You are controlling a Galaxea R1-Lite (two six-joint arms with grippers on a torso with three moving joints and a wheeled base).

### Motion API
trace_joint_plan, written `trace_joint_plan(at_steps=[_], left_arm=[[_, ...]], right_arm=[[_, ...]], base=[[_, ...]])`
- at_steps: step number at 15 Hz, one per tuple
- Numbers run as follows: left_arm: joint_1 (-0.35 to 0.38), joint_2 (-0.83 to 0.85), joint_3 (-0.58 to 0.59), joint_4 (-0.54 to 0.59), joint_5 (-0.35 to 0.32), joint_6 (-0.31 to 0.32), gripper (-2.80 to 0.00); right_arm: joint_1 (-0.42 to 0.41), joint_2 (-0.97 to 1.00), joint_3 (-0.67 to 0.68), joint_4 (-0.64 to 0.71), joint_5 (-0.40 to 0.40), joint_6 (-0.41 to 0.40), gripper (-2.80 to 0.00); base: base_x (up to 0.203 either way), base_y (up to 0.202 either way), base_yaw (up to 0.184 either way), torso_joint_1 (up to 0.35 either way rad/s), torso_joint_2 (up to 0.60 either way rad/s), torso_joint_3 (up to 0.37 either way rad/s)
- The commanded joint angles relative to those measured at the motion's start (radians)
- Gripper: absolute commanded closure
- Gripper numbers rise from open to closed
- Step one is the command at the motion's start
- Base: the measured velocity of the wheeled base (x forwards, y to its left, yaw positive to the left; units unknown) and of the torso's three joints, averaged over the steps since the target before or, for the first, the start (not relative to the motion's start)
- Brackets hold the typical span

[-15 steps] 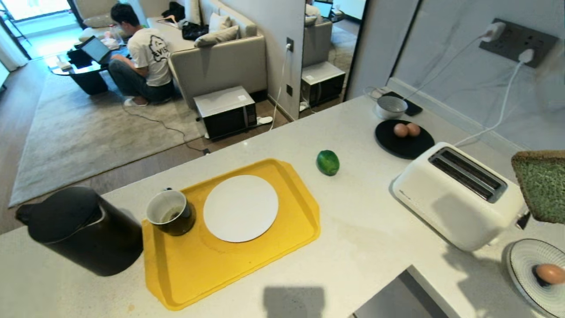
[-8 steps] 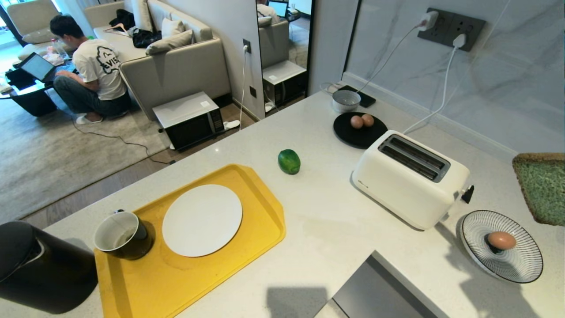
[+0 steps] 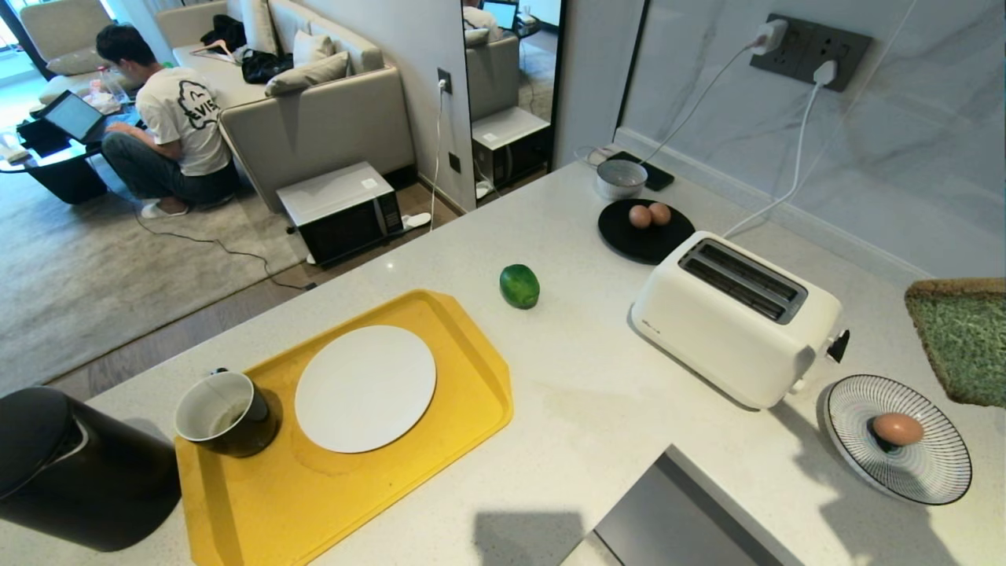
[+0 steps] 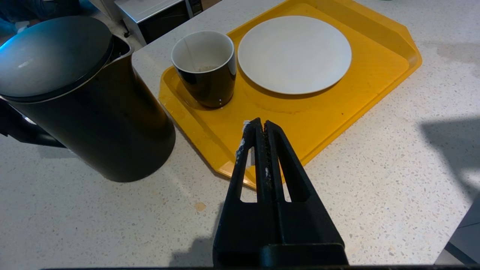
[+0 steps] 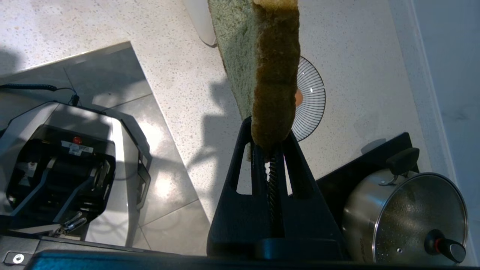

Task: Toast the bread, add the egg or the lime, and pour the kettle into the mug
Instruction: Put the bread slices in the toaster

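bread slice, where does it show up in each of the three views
Head view: the bread slice hangs at the right edge, above the striped plate, right of the toaster.
Left wrist view: not in it.
Right wrist view: top centre, edge-on, clamped in the right pincer.
Shared landmark: the striped plate with the egg, seen behind the bread in the right wrist view.

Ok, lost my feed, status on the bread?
Right gripper shut on bread, held right of toaster. Left gripper shut, empty. Slots clear.
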Motion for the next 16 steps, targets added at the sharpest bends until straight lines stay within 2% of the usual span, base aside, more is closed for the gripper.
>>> trace_joint_plan(at_steps=[1,6,12,16], left_arm=[[0.0,-0.001,0.0,0.0,-0.001,0.001,0.0],[0.0,-0.001,0.0,0.0,0.0,0.001,0.0],[0.0,-0.001,0.0,0.0,-0.001,0.001,0.0],[0.0,-0.001,0.0,0.0,-0.002,0.007,0.0]], right_arm=[[0.0,0.0,-0.001,0.004,-0.001,-0.002,0.0],[0.0,-0.006,-0.001,0.002,0.001,-0.001,0.0],[0.0,-0.009,0.054,-0.166,0.005,-0.005,0.0],[0.0,0.014,0.051,-0.172,0.007,-0.01,0.0]], base=[[0.0,0.0,0.0,0.0,0.0,0.0],[0.0,0.0,0.0,0.0,0.0,0.0],[0.0,0.0,0.0,0.0,0.0,0.0],[0.0,0.0,0.0,0.0,0.0,0.0]])
